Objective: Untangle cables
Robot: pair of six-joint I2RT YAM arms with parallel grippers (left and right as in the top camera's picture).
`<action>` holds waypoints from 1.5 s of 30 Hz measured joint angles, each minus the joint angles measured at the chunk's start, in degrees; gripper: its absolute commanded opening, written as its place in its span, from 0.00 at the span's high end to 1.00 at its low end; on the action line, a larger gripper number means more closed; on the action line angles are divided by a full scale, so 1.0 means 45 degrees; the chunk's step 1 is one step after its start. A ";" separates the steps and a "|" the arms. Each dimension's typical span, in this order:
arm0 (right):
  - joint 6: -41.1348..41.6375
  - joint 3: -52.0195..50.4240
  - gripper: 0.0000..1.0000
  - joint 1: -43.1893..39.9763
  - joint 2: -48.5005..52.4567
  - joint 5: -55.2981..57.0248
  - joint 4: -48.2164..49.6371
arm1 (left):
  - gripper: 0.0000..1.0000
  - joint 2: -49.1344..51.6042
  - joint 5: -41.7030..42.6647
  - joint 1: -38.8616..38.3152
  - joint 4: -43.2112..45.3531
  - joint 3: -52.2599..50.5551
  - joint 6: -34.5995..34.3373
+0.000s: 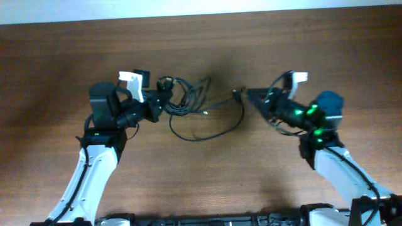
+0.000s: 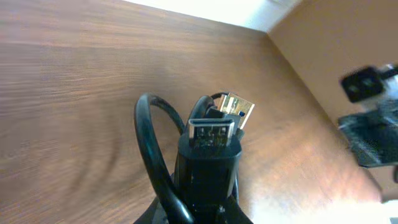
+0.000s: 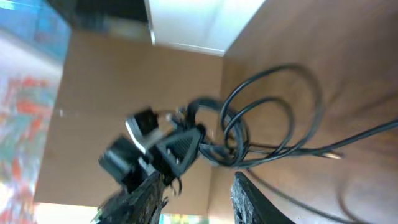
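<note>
- Surface (image 1: pixel 201 182): warm brown, with fine wood grain running from side to side.
- Cables (image 1: pixel 191 103): black all over, with a slight sheen in the left wrist view.
- Plug (image 2: pixel 211 133): black housing with a silver metal mouth.
- Second plug (image 2: pixel 239 109): gold-toned metal.
- Left claw (image 1: pixel 162 100): black, with a white block (image 1: pixel 130 78) beside it.
- Right claw (image 1: pixel 246 94): black.
- Lights (image 1: pixel 312 113): bright green, on the right arm.
- Cap (image 1: pixel 329 102): blue-teal, next to the lights.
- Arms (image 1: pixel 94 176): white lower links, black upper parts.
- Wall (image 1: pixel 125 9): a white band past the far edge.
- Backdrop (image 3: pixel 25 93): blurred blue with red-orange blotches.
</note>
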 measured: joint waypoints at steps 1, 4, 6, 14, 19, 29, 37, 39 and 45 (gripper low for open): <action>-0.0049 0.0000 0.66 0.0466 0.0000 0.0160 -0.0005 | 1.00 0.0000 0.0112 -0.0209 0.0005 0.0000 0.0107; -0.0126 0.0000 0.65 0.2045 0.0000 0.1005 -0.0189 | 1.00 0.0000 0.0355 -0.1015 0.0024 0.0000 0.0461; -0.0214 0.0010 0.66 0.3128 0.0000 0.1851 -0.0733 | 1.00 0.0000 0.0447 -0.1477 0.0189 0.0000 0.0588; -0.0155 0.0010 0.66 0.5149 0.0000 0.4221 -0.1661 | 1.00 0.0000 0.0466 -0.2472 0.0763 0.0000 0.0661; 0.0427 0.0010 0.66 0.5149 0.0000 0.5367 -0.1928 | 1.00 0.0000 0.0466 -0.2871 0.0767 0.0000 0.0627; 0.0656 0.0024 0.66 0.5149 0.0000 0.6989 -0.3619 | 1.00 0.0049 0.0617 -0.2977 0.0758 0.0000 0.0155; 0.0656 0.0024 0.66 0.5149 0.0000 0.7417 -0.3711 | 1.00 0.0049 0.0971 -0.3735 0.0772 0.0000 -0.0073; 0.0656 0.0024 0.65 0.5149 0.0000 0.7451 -0.3716 | 1.00 0.0049 0.0879 -0.3769 0.0772 0.0000 -0.0073; 0.0709 0.0024 0.50 0.5149 0.0000 0.7009 -0.3706 | 1.00 0.0049 -0.1384 -0.3798 0.0763 0.0000 -0.0117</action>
